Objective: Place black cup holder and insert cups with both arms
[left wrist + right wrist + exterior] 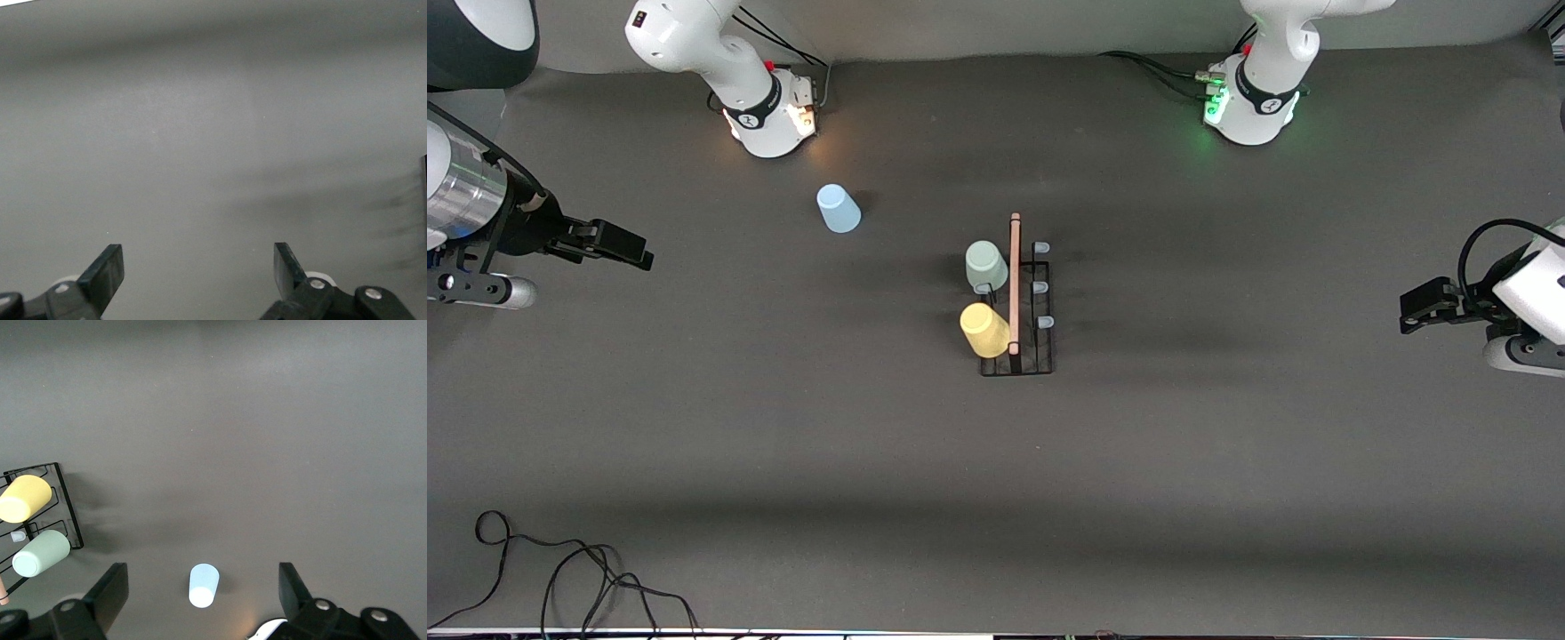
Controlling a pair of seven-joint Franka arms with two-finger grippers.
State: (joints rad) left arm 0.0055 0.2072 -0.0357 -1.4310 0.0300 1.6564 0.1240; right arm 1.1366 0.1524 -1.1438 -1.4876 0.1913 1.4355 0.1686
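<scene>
1. Black wire forms the cup holder (1017, 302), standing at the centre of the frame on the dark bench (996, 462), a wooden rod along its top.
2. Yellow cup (984, 330) and grey-green cup (985, 265) already sit on its prongs; four pale tips are bare.
3. Light blue cup (839, 209) stands alone in the upper middle of the frame, toward the right arm's base.
4. It looks light, thin and rigid, probably slippery; I would pinch gently across its tapered wall near the rim.
5. Right gripper (627, 246) waits at the frame's left edge, fingers apart, holding nothing.
6. Left gripper (1414, 313) waits at the right edge, likewise spread and empty.
</scene>
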